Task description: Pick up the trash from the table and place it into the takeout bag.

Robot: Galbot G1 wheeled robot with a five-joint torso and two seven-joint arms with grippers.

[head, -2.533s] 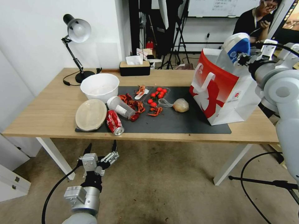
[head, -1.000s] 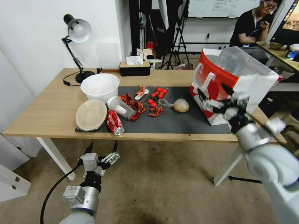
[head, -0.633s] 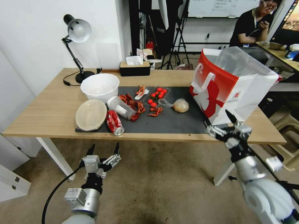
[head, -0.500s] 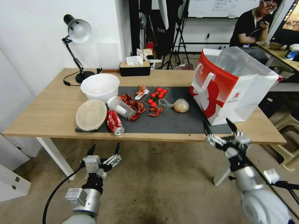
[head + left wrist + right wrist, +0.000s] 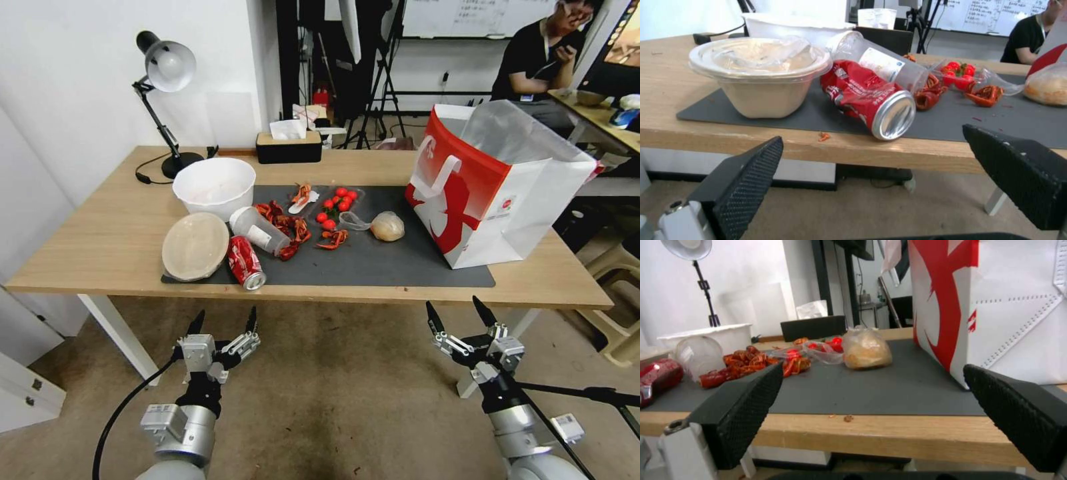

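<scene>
Light wood and a dark grey mat [image 5: 373, 263] set the scene on the desk [image 5: 100, 247], and the leftovers are spread right across it: a beige lidded bowl [image 5: 195, 245] at the left end of the mat, a red soda can [image 5: 245, 262] lying on its side just beside it, a clear plastic cup [image 5: 261, 230] tipped over behind the can, and a brownish wrapped lump [image 5: 387, 226] further along toward the takeout bag [image 5: 497, 193]. That bag stands upright at the right end of the mat, its clear liner gaping at the top. A white bowl [image 5: 213, 185], red food scraps [image 5: 287, 230] and small tomatoes [image 5: 335, 200] sit on the desk too. Both arms hang low in front of the desk edge, just above tabletop height. Left hand [image 5: 223, 332] is spread wide and empty, facing the can; from its wrist camera the can's silver end [image 5: 893, 115] sits dead ahead. Right hand [image 5: 462, 320] is likewise wide open with nothing in it, in front of the bag, and its wrist camera looks straight at the lump [image 5: 866, 351]. No piece is being carried, so this reads as a pause between pickups. A next grab would call for reaching one hand forward over the desk edge and closing across a single item, likely the can or the lump.
</scene>
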